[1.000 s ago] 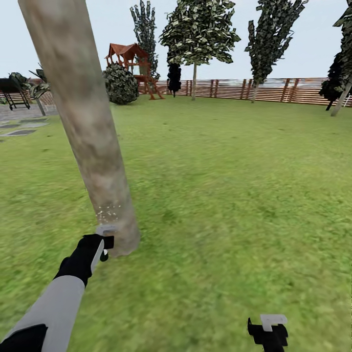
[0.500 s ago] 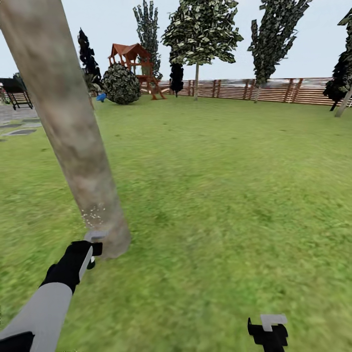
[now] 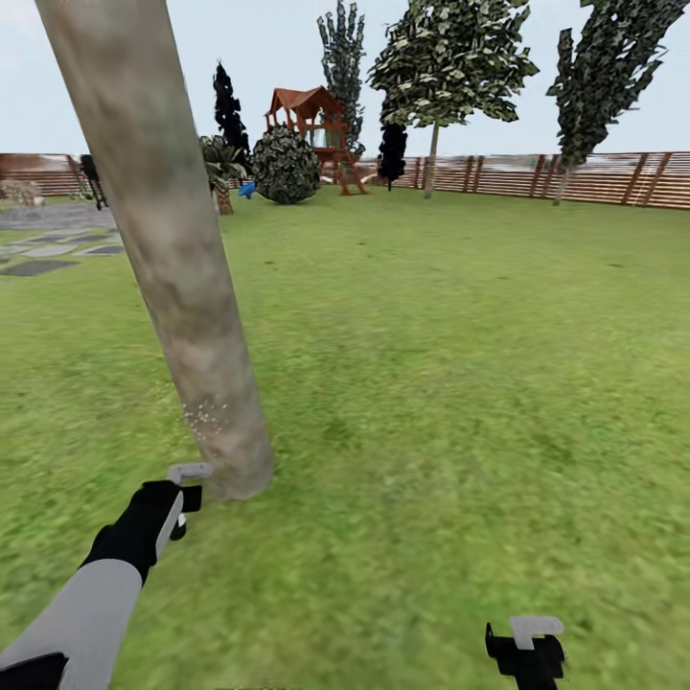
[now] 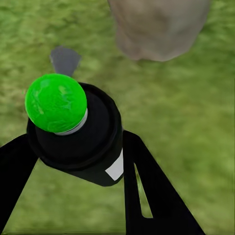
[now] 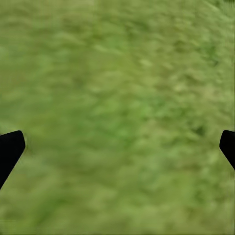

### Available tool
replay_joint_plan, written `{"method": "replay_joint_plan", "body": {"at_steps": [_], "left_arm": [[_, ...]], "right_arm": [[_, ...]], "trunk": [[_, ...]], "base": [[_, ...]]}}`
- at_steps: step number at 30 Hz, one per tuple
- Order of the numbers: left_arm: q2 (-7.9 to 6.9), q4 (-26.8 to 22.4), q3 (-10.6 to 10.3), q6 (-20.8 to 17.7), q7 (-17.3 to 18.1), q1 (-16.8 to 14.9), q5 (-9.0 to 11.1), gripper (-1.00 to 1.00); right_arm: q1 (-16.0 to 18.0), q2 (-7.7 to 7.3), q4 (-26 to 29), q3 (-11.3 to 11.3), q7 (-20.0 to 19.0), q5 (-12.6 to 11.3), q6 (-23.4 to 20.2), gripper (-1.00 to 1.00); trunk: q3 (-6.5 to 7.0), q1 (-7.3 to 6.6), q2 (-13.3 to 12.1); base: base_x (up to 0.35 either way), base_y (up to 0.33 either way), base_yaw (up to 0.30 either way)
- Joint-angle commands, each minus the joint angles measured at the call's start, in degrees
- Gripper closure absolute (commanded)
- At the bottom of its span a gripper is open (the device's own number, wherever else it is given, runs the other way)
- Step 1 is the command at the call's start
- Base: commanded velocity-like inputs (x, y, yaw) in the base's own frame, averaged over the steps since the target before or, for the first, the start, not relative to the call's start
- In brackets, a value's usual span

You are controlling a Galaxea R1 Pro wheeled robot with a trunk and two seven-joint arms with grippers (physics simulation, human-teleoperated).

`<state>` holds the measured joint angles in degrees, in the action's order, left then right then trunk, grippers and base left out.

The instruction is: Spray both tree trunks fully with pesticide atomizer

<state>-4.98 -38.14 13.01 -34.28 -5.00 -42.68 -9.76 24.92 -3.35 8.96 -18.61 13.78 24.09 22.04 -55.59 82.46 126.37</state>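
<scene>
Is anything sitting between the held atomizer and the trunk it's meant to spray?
Nothing visible. The left gripper holds the pesticide atomizer close to the base of the tree trunk, with just grass between them; pale spray specks already dot the trunk.

- Tree trunk (image 3: 163, 249): top edge of my head view cuts it off, crown unseen.
- Pesticide atomizer (image 4: 81, 134): lower body hidden between left claw (image 4: 73, 196) fingers.
- Right claw (image 3: 525, 652): clipped by frame bottom.
- Grass (image 5: 117, 98): blurred, no detail.
</scene>
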Motion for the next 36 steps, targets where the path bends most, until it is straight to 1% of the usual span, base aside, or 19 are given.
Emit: {"method": "replay_joint_plan", "body": {"at_steps": [1,5,8,14,22,31,36], "left_arm": [[0.02,-0.1,0.1,-0.3,0.2,0.0,-0.5,1.00],[0.09,-0.3,0.1,-0.2,0.1,0.0,-0.5,1.00],[0.52,0.0,0.0,-0.2,0.1,0.0,-0.5,1.00],[0.67,-0.2,0.0,-0.2,0.0,0.0,-0.4,1.00],[0.67,-0.7,-0.1,-0.2,0.1,0.0,-0.4,1.00],[0.63,-0.8,-0.1,-0.2,0.1,-0.1,-0.4,1.00],[0.43,-0.8,-0.1,-0.2,0.1,-0.1,-0.4,1.00]], "right_arm": [[0.0,0.01,-0.1,-0.4,0.2,0.6,0.2,-1.00],[0.0,0.01,-0.1,-0.4,0.2,0.6,0.2,-1.00],[0.0,0.01,-0.1,-0.4,0.2,0.6,0.2,-1.00],[0.0,0.01,-0.1,-0.4,0.2,0.6,0.2,-1.00],[0.0,0.01,-0.1,-0.4,0.2,0.6,0.2,-1.00],[0.0,0.01,-0.1,-0.4,0.2,0.6,0.2,-1.00],[0.0,0.01,-0.1,-0.4,0.2,0.6,0.2,-1.00]], "trunk": [[-0.05,-0.01,0.0],[-0.05,-0.01,0.0],[-0.05,-0.01,0.0],[-0.05,-0.01,0.0],[-0.05,-0.01,0.0],[-0.05,-0.01,0.0],[-0.05,-0.01,0.0]], "base": [[0.003,-0.005,0.278],[0.001,-0.001,0.274],[0.076,-0.151,0.066],[0.105,-0.246,0.004],[0.030,-0.270,0.000],[0.125,-0.272,0.002],[0.131,-0.272,0.197]]}}
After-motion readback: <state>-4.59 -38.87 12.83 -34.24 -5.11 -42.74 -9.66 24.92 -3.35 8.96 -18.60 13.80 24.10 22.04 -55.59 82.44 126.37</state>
